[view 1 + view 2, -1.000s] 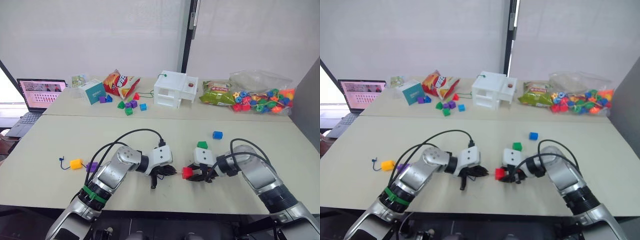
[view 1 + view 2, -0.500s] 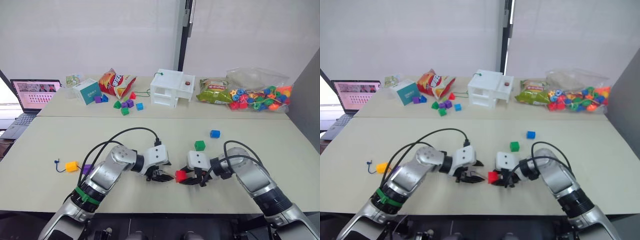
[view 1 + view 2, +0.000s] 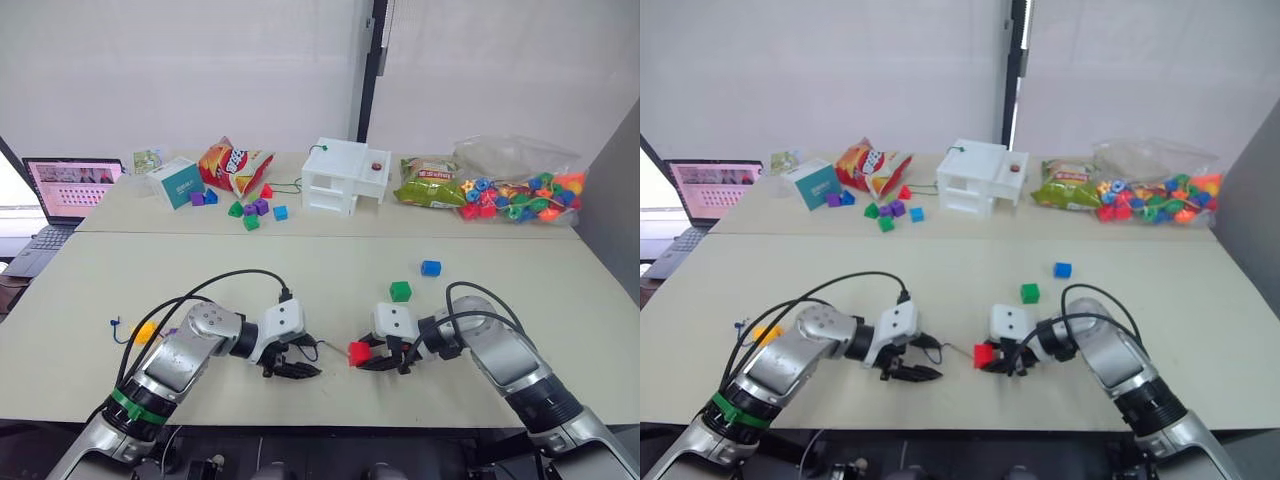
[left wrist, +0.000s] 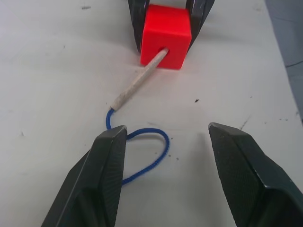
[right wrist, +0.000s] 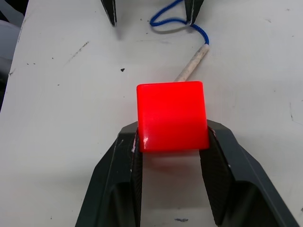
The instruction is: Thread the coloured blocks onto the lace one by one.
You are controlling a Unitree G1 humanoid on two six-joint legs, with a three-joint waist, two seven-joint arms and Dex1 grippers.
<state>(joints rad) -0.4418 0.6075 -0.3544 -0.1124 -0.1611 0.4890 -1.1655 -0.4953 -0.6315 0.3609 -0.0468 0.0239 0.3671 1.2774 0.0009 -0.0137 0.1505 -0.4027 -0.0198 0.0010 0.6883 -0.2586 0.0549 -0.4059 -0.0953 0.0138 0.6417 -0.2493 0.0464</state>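
Small red plastic cube (image 5: 172, 116) pinched in R gripper (image 5: 171, 156), low over table centre. Thin dark-blue lace (image 4: 144, 152), stiff pale tip in cube's hole; L gripper (image 4: 163, 137) spread. Cord prob. limp: grasp at tip.

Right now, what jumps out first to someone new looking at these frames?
The red block, pinched between the right gripper's fingers near the table's front edge, with the lace's stiff pale tip poking into its hole. Facing it, the left gripper is open, the blue cord looped on the table between its fingers. At the back right lies a bag of multicoloured beads.
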